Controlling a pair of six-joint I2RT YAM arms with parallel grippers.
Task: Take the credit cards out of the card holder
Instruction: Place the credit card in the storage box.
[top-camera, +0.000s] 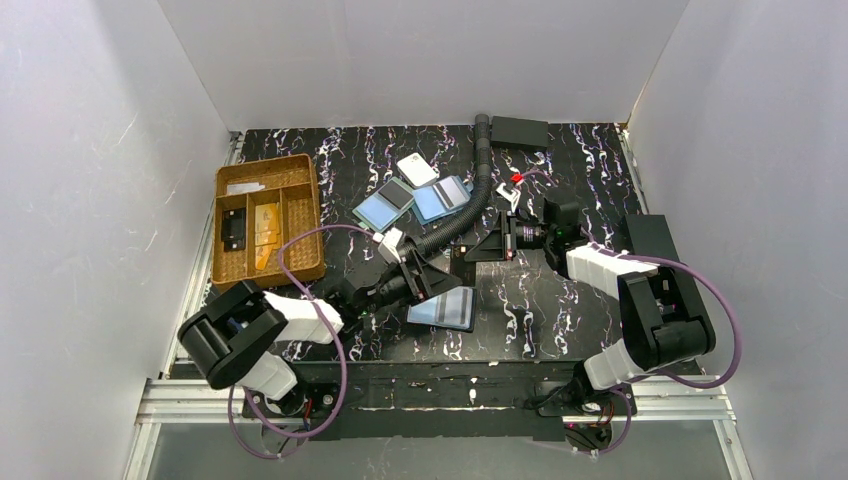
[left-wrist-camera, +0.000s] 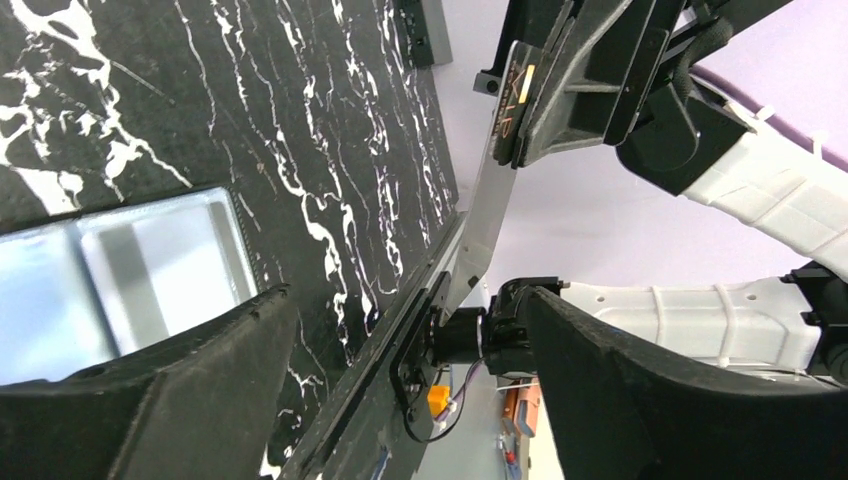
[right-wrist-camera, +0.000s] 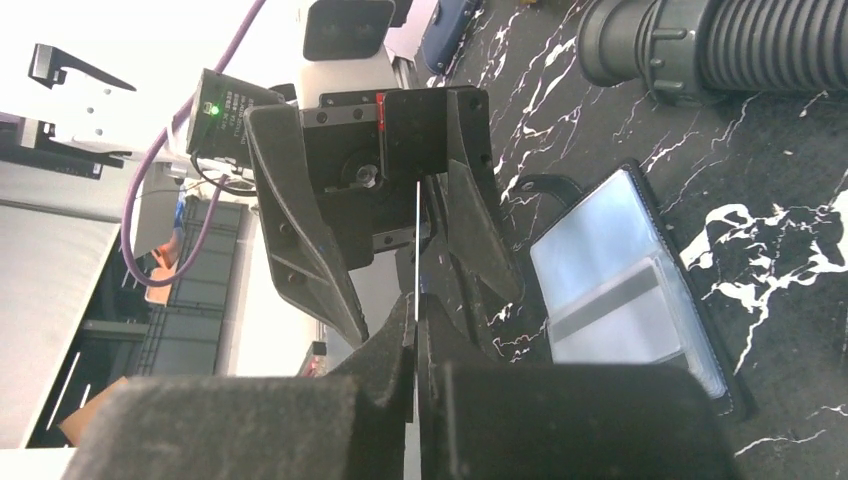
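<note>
The card holder (top-camera: 443, 308) lies open and flat on the marble table, its pale blue glossy panels facing up; it also shows in the left wrist view (left-wrist-camera: 120, 280) and the right wrist view (right-wrist-camera: 625, 290). My right gripper (right-wrist-camera: 415, 330) is shut on a thin credit card (right-wrist-camera: 415, 250) seen edge-on, held in the air above the table. In the left wrist view that card (left-wrist-camera: 490, 210) looks pale grey and reaches down from the right gripper (left-wrist-camera: 540, 100) toward my left gripper (left-wrist-camera: 405, 295). The left gripper (top-camera: 425, 275) is open, with its fingers wide on either side of the card's free end, not touching it.
A wicker tray (top-camera: 265, 163) with small items sits at the left. Two overlapping blue-and-dark rectangles (top-camera: 412, 202) and a white tag (top-camera: 417, 168) lie behind the grippers. A black corrugated hose (top-camera: 478, 185) runs down the middle, and a black box (top-camera: 520, 130) sits at the back.
</note>
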